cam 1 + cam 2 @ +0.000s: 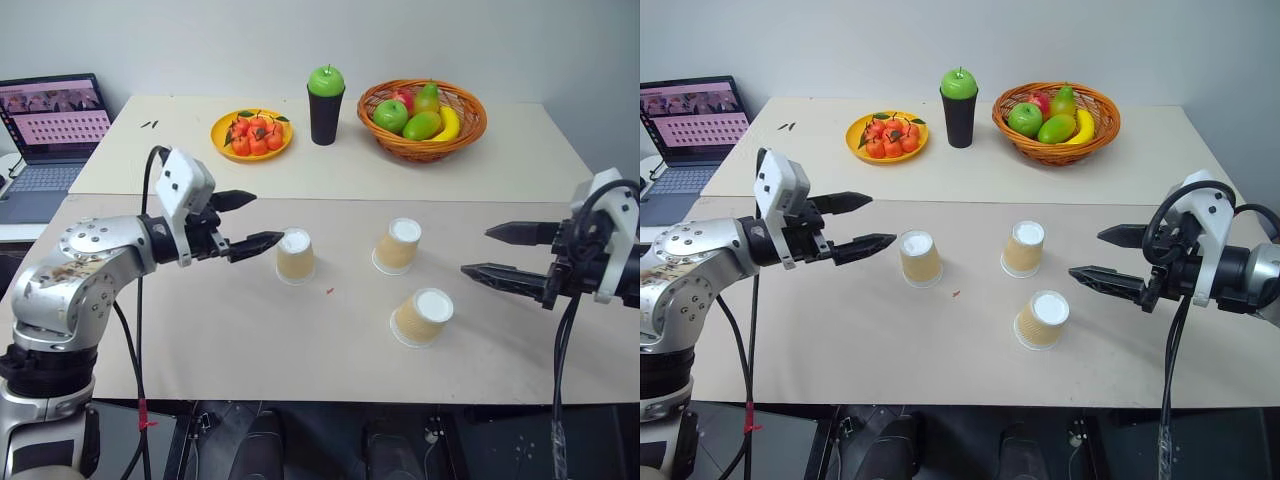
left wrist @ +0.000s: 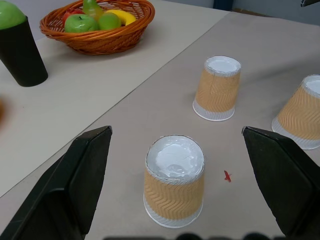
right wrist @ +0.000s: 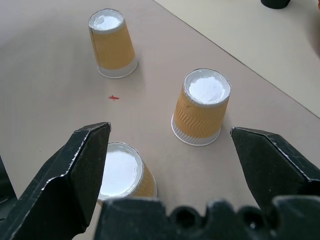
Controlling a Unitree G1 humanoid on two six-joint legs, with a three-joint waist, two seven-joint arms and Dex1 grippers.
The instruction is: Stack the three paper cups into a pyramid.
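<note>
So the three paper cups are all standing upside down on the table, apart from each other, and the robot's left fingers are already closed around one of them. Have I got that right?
Not quite. The left fingers are spread wide open, not closed around a cup: the left wrist view shows the nearest of the three paper cups standing free between them, untouched. The rest holds: all three cups stand upside down on the table, apart from each other.

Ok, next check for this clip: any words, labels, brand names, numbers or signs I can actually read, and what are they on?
None can be read.
Laptop screen: pink page with rows of small thumbnails; any text is too small to read.
Three paper cups: only a zigzag embossed pattern, no print.
Black cup: plain, no label.
Table: a small red mark near the cups, not a character.
</note>
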